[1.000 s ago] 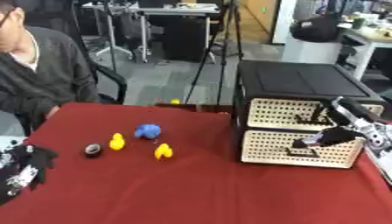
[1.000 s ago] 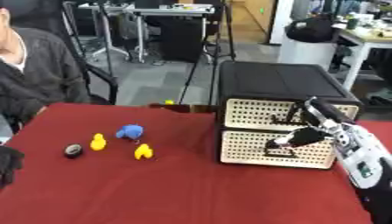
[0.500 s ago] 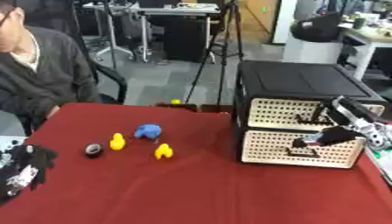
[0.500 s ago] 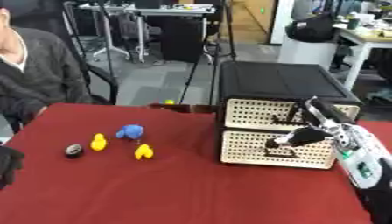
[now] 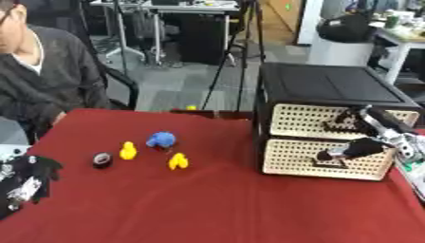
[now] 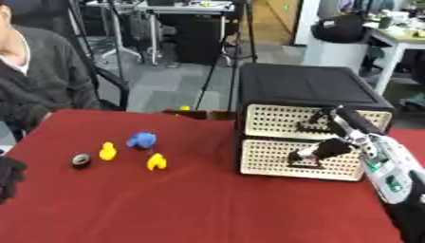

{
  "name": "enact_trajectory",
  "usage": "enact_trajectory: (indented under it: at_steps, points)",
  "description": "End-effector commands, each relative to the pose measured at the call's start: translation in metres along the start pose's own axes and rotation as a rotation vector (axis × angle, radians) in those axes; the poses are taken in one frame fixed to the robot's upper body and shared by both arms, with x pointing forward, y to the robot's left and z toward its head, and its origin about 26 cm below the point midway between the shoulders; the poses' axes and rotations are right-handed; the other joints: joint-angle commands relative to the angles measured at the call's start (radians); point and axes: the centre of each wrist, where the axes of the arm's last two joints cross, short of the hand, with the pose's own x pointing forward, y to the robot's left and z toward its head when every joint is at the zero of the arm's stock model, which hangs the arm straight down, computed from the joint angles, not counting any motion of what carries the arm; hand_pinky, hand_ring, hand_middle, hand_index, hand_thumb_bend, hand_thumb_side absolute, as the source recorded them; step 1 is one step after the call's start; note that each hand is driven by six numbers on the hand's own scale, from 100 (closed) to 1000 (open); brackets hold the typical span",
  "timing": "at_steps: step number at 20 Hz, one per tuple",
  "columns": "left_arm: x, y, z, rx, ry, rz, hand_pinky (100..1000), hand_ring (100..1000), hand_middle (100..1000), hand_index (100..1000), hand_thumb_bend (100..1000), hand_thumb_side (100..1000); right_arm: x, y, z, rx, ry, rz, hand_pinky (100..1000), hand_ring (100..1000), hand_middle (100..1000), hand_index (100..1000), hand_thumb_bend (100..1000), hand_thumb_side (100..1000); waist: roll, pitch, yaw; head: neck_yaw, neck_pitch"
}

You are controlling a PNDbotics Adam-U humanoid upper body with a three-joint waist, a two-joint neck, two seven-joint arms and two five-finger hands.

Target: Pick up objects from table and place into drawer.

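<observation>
Drawer unit (image 5: 332, 90) stood at table's three o'clock; right hand (image 6: 332, 144), fingers curled at lower drawer handle (image 6: 303, 161), contact unclear. Yellow ducks (image 5: 128, 150), blue toy (image 5: 161, 139) lay at nine o'clock: probably light, rigid, best pinched across bodies. Left hand (image 5: 29, 178) relaxed.

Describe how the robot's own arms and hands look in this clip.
The right hand has black fingers on a silver-white wrist and forearm carrying small green markings, ending in a black sleeve near the frame corner. The left hand at the lower left edge is black with silver-white joints. No cables are clearly visible.
</observation>
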Motion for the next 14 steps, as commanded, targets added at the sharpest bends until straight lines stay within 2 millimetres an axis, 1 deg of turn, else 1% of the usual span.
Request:
enact_trajectory:
  at_steps: [1,3,5,8,10,14]
  points:
    - [0.0052,0.0066,-0.0028,-0.001,-0.016,-0.021,227,355,478,684,100,661,-0.0022,-0.0098,-0.0011,-0.011,0.008,0.018,136,100,100,682,1000,456,0.003,-0.006,0.002,0.001,0.003]
    - [0.0051,0.0066,-0.0025,0.000,-0.015,-0.021,227,355,478,684,100,661,-0.0032,-0.0079,-0.0008,-0.003,0.011,0.021,135,100,100,656,1000,452,0.003,-0.006,0.002,0.001,0.004]
    - [0.0050,0.0066,-0.0023,-0.001,-0.015,-0.021,227,355,478,684,100,662,-0.0040,-0.0066,-0.0005,0.005,0.013,0.022,134,100,100,600,1000,448,0.004,-0.006,0.001,0.001,0.005]
    - [0.0049,0.0064,-0.0023,-0.001,-0.014,-0.021,227,355,478,684,100,661,-0.0044,-0.0058,0.0001,0.009,0.013,0.025,130,100,100,554,1000,447,0.004,-0.006,-0.001,0.002,0.005]
    - [0.0049,0.0065,-0.0022,-0.001,-0.015,-0.021,227,355,478,684,100,660,-0.0049,-0.0055,0.0008,0.009,0.013,0.027,127,100,100,531,1000,450,0.005,-0.007,-0.002,0.002,0.005]
    - [0.0048,0.0067,-0.0020,0.000,-0.014,-0.021,227,354,478,684,100,660,-0.0077,-0.0036,0.0038,0.014,0.018,0.030,123,100,100,519,1000,447,0.005,-0.007,-0.004,0.002,0.005]
